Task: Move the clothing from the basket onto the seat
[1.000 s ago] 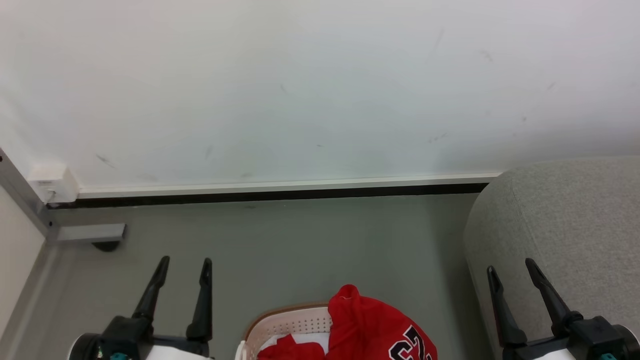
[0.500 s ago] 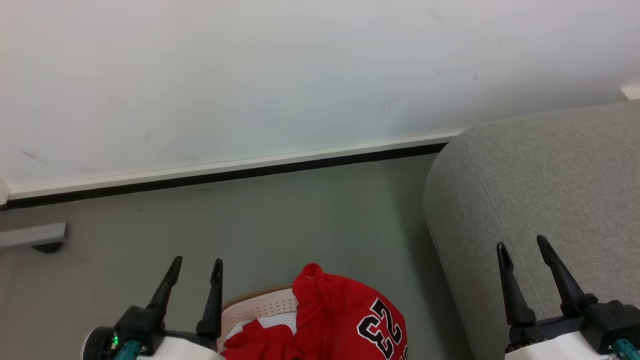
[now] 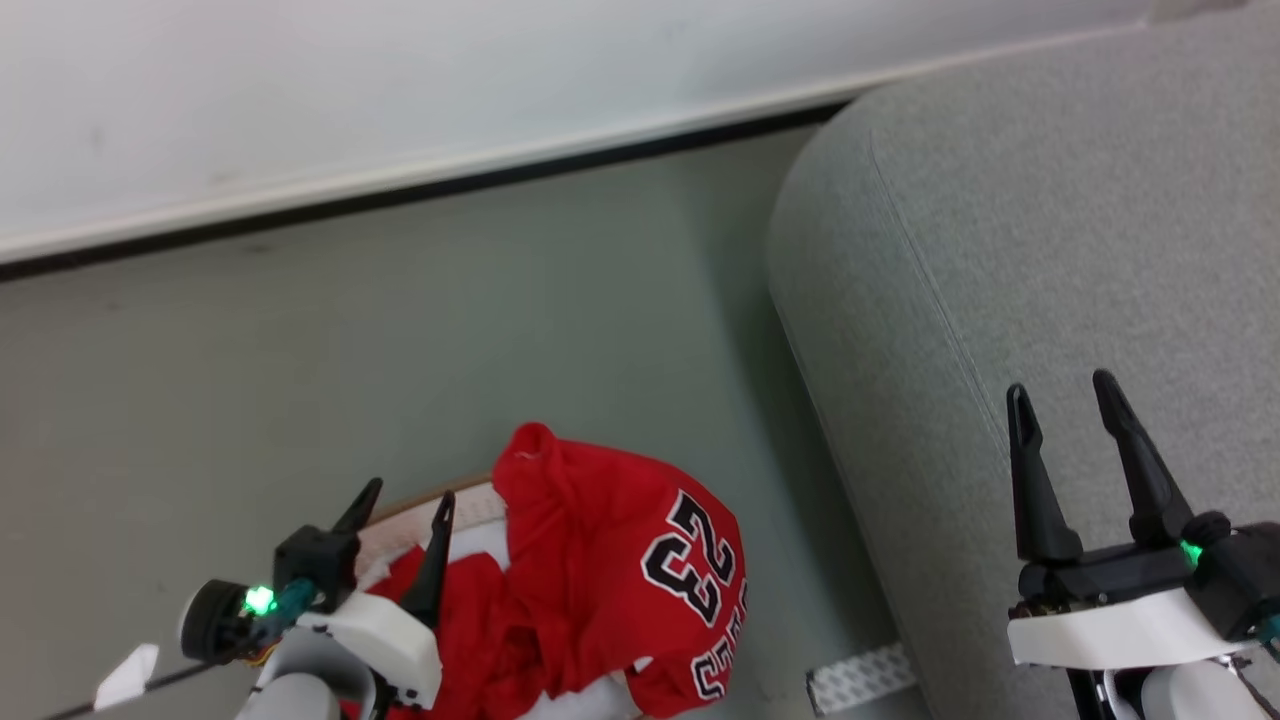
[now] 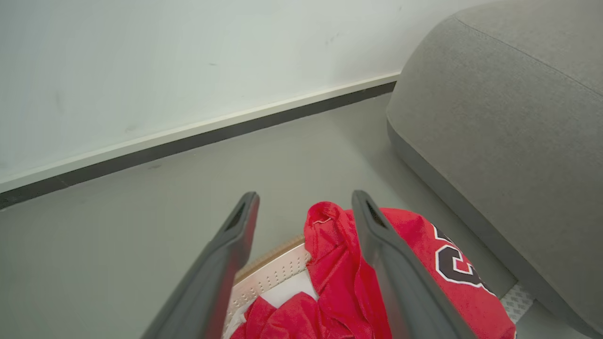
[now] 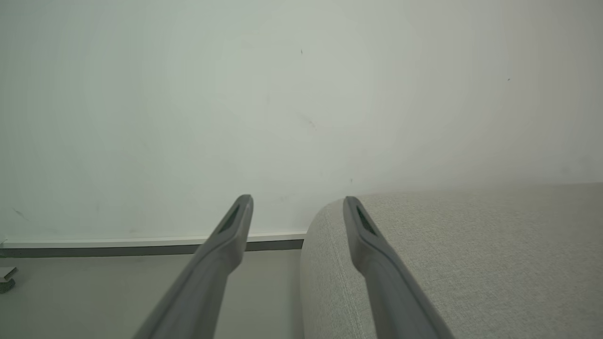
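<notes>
Head view: by my reading nothing has been moved. The clothing (image 3: 600, 560) is heaped in the basket (image 3: 478, 503), the "23" jersey spilling over the rim, and no red lies on the part of the seat (image 3: 1000, 250) that I can see. My left pincer (image 3: 411, 492) hangs spread wide and empty, tips over the basket's far rim, the heap just to its right. My right pincer (image 3: 1060, 384), equally wide and empty, hangs over the seat, well apart from the clothing. Every garment is left to lift and carry across. Left wrist view: between the fingers (image 4: 400, 282) I get the perforated wall and pale lining that the head view half hides, with red cloth bunched below the tips, none of it gripped. Right wrist view: the room wall (image 5: 301, 94) lies ahead of the pincer, floor (image 5: 94, 292) to its left, and the seat's rounded end to its right, its top bare.
</notes>
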### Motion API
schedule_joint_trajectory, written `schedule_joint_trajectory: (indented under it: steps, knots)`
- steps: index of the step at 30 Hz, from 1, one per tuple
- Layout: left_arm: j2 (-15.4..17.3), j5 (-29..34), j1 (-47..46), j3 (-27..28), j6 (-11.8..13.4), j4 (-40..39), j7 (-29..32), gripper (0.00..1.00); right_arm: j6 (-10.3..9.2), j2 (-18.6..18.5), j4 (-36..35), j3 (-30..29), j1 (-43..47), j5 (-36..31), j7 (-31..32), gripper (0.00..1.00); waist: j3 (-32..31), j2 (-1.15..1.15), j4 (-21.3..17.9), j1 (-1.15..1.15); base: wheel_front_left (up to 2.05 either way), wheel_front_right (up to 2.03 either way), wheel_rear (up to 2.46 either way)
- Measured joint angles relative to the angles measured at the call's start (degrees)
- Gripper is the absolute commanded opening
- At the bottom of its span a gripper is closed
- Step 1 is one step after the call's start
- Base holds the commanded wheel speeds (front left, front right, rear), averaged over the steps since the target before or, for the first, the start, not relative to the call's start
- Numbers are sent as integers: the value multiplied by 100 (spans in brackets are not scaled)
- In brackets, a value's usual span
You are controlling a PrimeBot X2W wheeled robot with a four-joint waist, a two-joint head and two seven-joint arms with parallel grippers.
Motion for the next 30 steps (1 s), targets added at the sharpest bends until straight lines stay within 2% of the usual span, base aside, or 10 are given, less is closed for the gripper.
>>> schedule_joint_trajectory:
  steps: [7, 15, 30]
  knots:
    - [181, 65, -792, -335, -87, 1355, 705, 100, 0, 41, -119, 55, -344, 100, 1, 100, 646, 0, -285, 0, 0, 0, 0]
    - [305, 237, -1566, -853, -127, 2527, 1414, 100, 0, 64, -248, 89, -704, 160, 0, 100, 1311, 0, -529, 0, 0, 0, 0]
    - [575, 702, -2498, -1890, -149, 3797, 2460, 100, 0, 74, -569, 5, -1179, 515, 1, 100, 2425, 0, -854, 0, 0, 0, 0]
